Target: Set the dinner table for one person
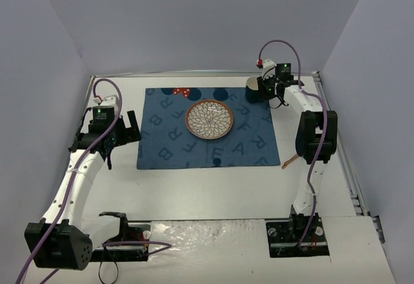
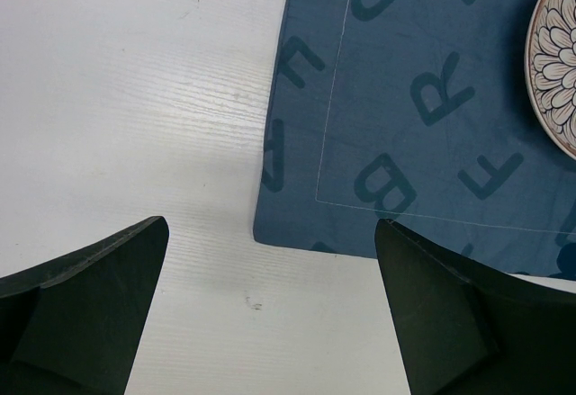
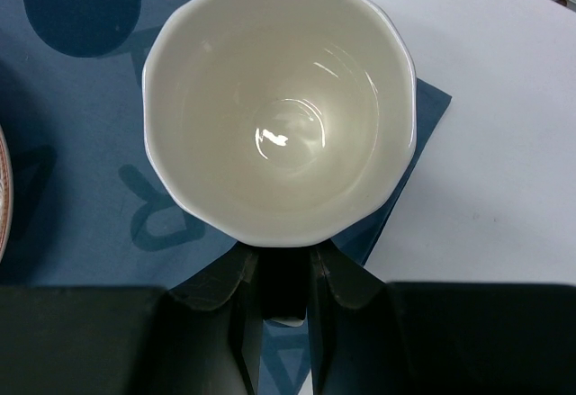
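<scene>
Reveals at right wrist cup [image 3: 279,107] interior cream, right gripper [image 3: 286,267] clamped on it; left gripper [image 2: 270,226] apart over bench [image 2: 108,98]

Table [image 1: 213,187]: lg white rect. top, matte, flat, level. Takes up most of top view, far edge to near edge. Left wrist view, nr left edge: fine straight grain lines in finish, a few tiny dark specks. Strip along near edge appears glossier, w/ scuff marks. Finish elsewhere even white.
</scene>
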`<state>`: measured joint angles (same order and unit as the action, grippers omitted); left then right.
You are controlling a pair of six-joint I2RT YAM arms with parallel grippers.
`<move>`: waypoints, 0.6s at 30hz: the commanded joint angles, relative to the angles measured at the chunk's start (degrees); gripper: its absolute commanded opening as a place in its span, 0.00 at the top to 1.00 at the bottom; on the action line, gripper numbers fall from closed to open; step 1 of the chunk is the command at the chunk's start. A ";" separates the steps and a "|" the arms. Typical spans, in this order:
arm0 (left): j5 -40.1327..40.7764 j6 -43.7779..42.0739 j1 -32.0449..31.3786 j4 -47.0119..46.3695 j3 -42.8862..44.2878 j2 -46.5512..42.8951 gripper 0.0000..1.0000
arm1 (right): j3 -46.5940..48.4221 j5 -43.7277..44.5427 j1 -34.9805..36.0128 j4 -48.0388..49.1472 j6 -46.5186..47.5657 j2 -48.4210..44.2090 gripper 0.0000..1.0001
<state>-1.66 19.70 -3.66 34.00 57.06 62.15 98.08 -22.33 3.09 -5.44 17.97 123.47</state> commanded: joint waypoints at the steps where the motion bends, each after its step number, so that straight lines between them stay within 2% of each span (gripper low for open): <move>1: -0.44 -0.46 0.33 -2.45 0.86 -0.19 0.03 | 4.66 -0.54 0.07 5.70 -0.66 -1.82 0.84; 6: -0.46 -0.46 0.41 -2.45 0.86 -0.36 0.03 | 4.57 0.62 -0.02 4.04 -0.66 -2.37 0.58; 10: -0.69 -0.46 0.41 -2.37 0.86 -0.45 0.03 | 3.70 1.74 -0.35 3.78 -1.43 -4.70 0.45; 14: -1.20 -0.46 0.41 -2.36 1.02 -0.63 0.03 | 0.70 4.01 -0.99 3.85 -4.03 -9.90 0.36; 18: -1.34 -0.36 0.33 -1.91 1.22 -1.00 0.03 | -6.34 11.55 -1.43 3.94 -8.85 -19.39 0.26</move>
<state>-2.57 19.71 -3.62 34.02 57.06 62.15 96.09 -18.42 2.62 -4.13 14.54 119.20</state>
